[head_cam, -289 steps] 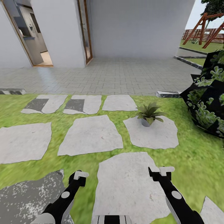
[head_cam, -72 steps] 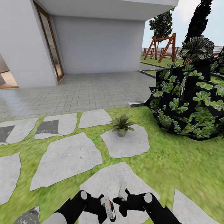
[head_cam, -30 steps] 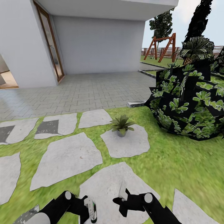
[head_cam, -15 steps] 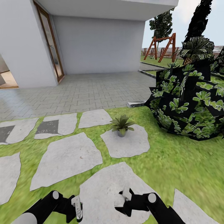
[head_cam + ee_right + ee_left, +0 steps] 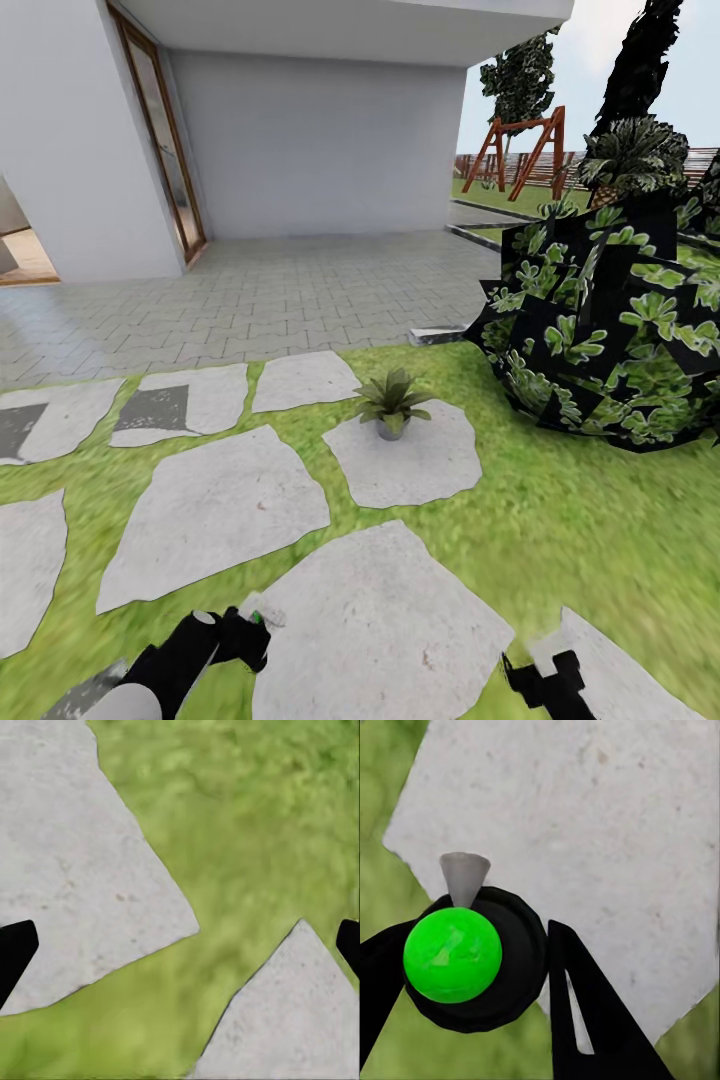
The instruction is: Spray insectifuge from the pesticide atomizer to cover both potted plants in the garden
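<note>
A: One potted plant (image 5: pixel 392 400) stood in its grey pot on a stepping stone (image 5: pixel 405 465) mid-lawn, upright, well ahead of both arms. A black-backed bush (image 5: pixel 610 330) sat to its right, paved patio (image 5: pixel 260 290) and house wall behind.

B: And the pesticide atomizer (image 5: pixel 454 954)?

A: Clamped in the left hand (image 5: pixel 245 632), low over the near edge of the closest stone (image 5: pixel 375 625). Left wrist camera looked straight down on it: round green top, grey nozzle, dark fingers (image 5: pixel 585 1020) pressed on either side, stone and grass beneath.

B: Right hand (image 5: pixel 545 680)?

A: Low at the view's bottom edge. In its wrist camera the fingertips (image 5: pixel 15 949) sat at opposite margins, spread wide, nothing between them, over lawn (image 5: pixel 247 832) and two stone corners.
</note>
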You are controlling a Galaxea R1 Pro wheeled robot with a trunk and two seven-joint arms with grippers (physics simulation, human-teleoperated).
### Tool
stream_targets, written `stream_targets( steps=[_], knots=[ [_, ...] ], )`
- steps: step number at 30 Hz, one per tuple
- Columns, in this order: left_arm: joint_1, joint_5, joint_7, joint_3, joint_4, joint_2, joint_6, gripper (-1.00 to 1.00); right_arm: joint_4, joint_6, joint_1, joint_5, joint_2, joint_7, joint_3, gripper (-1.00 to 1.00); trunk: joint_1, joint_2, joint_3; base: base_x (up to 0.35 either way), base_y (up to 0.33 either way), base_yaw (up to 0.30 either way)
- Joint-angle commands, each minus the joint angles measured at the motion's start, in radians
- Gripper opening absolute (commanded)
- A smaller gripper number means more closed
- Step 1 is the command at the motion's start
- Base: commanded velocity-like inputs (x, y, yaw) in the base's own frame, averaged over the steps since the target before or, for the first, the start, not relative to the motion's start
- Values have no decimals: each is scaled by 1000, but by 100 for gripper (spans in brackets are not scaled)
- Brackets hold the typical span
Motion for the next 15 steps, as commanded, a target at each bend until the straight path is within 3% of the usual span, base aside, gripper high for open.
stream_targets(
  steps=[1, 6, 8, 12, 15],
  knots=[
    [0, 4, 2, 9, -2, -4, 9, -100, 17, -20, -1, 11, 1, -28, -3, 100, 0, 0, -1, 0, 0, 0],
    [-1, 83, 93, 11, -2, -18, 30, -100, 87, -110, -1, 7, 21, -185, -8, 100, 0, 0, -1, 0, 0, 0],
    [-7, 117, 112, 11, -2, -27, 95, -100, 94, -118, -1, -19, 34, -254, -8, 100, 0, 0, -1, 0, 0, 0],
    [-17, 154, 118, 3, -9, -58, 238, -100, 98, -121, -1, -70, 62, -294, -8, 100, 0, 0, -1, 0, 0, 0],
    [-19, 159, 117, -3, -28, -80, 293, -100, 97, -121, 0, -80, 68, -298, -8, 100, 0, 0, -1, 0, 0, 0]
  ],
)
